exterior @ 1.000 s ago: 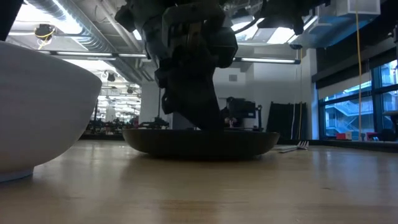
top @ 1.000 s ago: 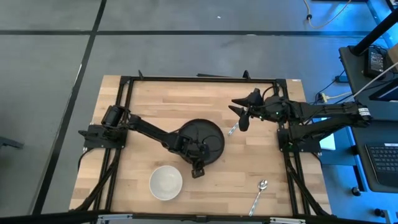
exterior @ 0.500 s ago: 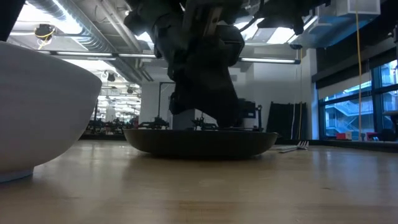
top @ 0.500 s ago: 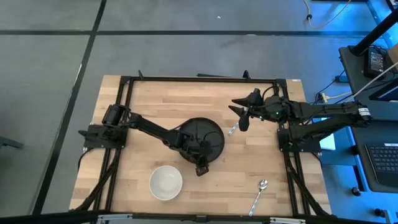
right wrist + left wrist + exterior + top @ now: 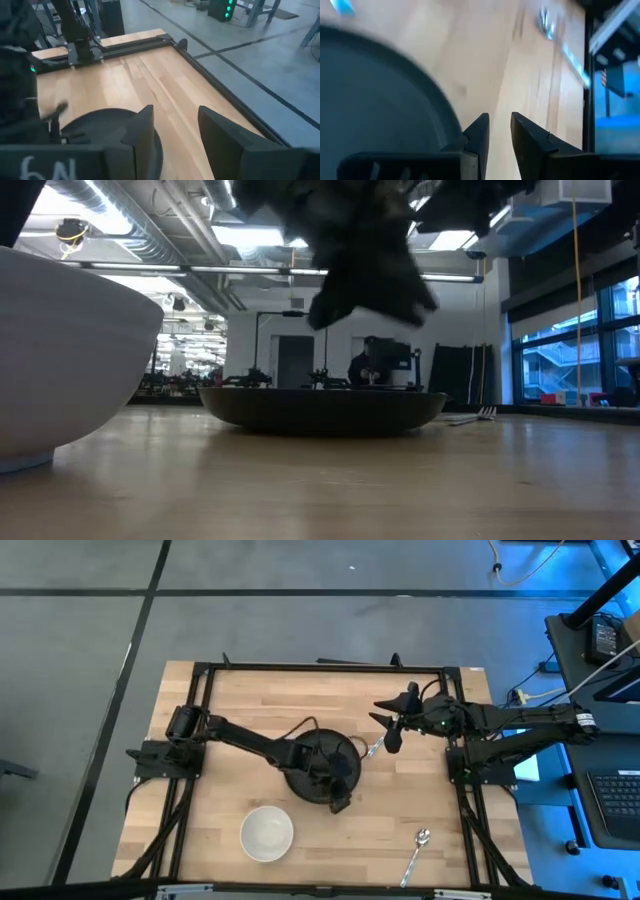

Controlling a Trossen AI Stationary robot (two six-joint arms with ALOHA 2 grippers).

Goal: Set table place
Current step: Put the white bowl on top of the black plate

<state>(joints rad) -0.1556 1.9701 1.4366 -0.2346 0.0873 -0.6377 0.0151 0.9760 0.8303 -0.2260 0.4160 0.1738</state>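
Observation:
A black plate (image 5: 322, 768) lies flat on the middle of the wooden table (image 5: 240, 710); it also shows in the low view (image 5: 322, 408). My left gripper (image 5: 340, 803) hovers over the plate's near right rim (image 5: 395, 100). It is empty, and bare wood shows through the narrow gap between its fingers (image 5: 500, 125). It is lifted clear of the plate in the low view (image 5: 365, 275). My right gripper (image 5: 392, 727) is open and empty at the far right, above a fork (image 5: 372, 748) that lies on the wood.
A white bowl (image 5: 267, 833) stands near the table's front edge, left of the plate, and looms at the left of the low view (image 5: 70, 360). A spoon (image 5: 416, 852) lies at the near right and also shows in the left wrist view (image 5: 547, 25). A black frame (image 5: 320, 668) edges the table.
My left gripper has risen from the plate's near rim and gone a little toward the table's right edge; it now hangs clear above the plate. The plate has stayed where it was.

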